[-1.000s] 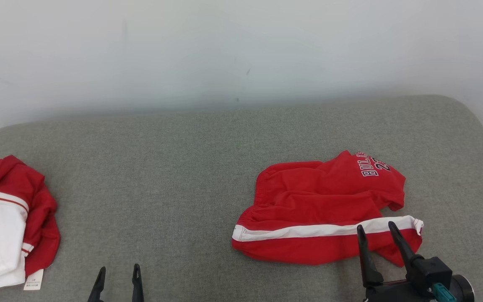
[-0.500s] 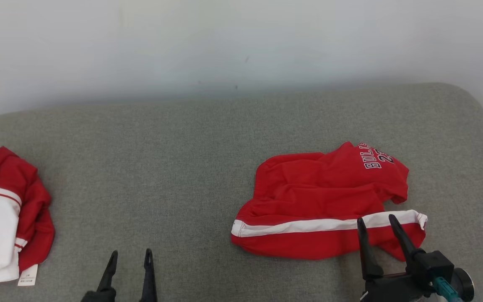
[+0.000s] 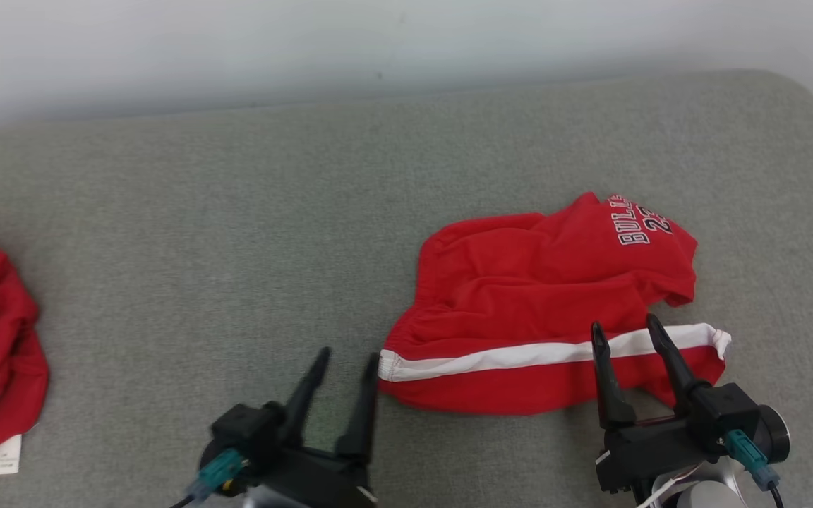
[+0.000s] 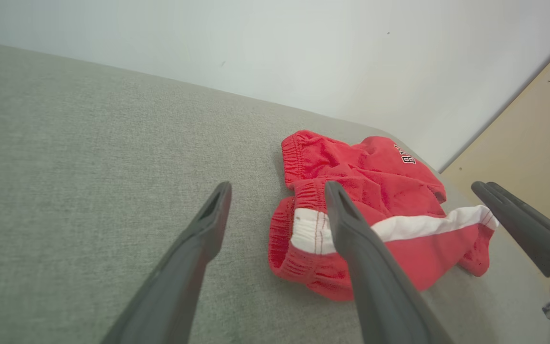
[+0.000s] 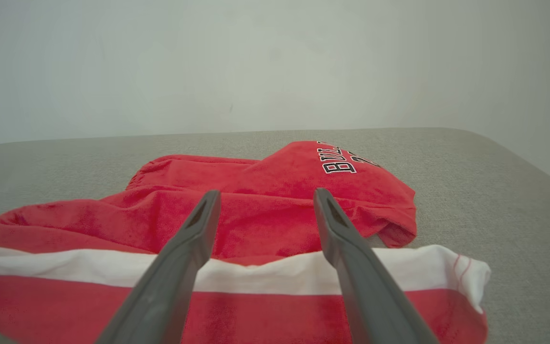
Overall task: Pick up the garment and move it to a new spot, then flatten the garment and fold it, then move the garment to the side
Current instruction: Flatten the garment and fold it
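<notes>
Grey fabric surface (image 3: 237,212) carries the red garment (image 3: 533,296) right of centre. My right claw (image 3: 624,322) gapes empty at its white stripe; my left claw (image 3: 348,355), equally wide and empty, sits just beside its waistband.

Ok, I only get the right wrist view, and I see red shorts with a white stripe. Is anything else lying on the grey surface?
Observer: Yes, another red and white garment lies far to the robot's left.
Operator: Where's the other gripper?
Observer: The left gripper is open, beside the waistband end of the shorts.
Operator: Does the other garment have a label?
Observer: Yes, a white tag sticks out beneath it.
</notes>
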You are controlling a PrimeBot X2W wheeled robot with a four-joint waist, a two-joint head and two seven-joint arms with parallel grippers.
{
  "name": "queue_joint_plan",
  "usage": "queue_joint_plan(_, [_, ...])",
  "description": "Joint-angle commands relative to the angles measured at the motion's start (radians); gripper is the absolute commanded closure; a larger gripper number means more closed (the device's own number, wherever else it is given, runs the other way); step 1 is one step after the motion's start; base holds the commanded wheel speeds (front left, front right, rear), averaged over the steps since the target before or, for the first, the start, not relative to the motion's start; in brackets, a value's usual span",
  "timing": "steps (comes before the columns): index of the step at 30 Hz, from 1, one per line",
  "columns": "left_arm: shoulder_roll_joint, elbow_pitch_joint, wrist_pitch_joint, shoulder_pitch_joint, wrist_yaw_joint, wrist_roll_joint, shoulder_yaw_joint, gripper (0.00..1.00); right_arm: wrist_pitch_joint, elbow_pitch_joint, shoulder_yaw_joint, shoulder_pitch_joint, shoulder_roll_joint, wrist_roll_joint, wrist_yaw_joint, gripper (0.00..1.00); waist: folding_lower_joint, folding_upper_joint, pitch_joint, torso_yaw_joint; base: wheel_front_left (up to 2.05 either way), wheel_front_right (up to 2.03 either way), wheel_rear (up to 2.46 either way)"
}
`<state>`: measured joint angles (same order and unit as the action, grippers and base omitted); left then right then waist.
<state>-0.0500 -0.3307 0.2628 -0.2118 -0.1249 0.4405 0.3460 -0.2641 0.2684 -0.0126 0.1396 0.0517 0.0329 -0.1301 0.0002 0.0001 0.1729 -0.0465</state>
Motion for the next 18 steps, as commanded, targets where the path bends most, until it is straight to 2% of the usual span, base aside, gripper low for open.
queue_joint_plan(1, [0.000, -0.028, 0.003, -0.041, -0.005, 0.062, 0.057, 0.00, 0.000, -0.009, 0.003, 0.015, -0.002, -0.012, -0.001, 0.00, -0.0002, -0.0001, 0.039, -0.035, 0.00, 0.00, 0.00])
queue_joint_plan(4, [-0.004, -0.077, 0.003, -0.084, -0.004, 0.120, 0.127, 0.00, 0.000, -0.012, 0.000, 0.025, -0.001, -0.012, -0.001, 0.00, -0.0002, -0.0001, 0.052, -0.052, 0.00, 0.00, 0.00])
queue_joint_plan(18, [-0.048, -0.116, 0.003, -0.113, -0.005, 0.276, 0.164, 0.00, 0.000, -0.013, -0.009, 0.033, -0.002, 0.007, -0.001, 0.00, -0.0002, -0.0001, 0.065, -0.083, 0.00, 0.00, 0.00])
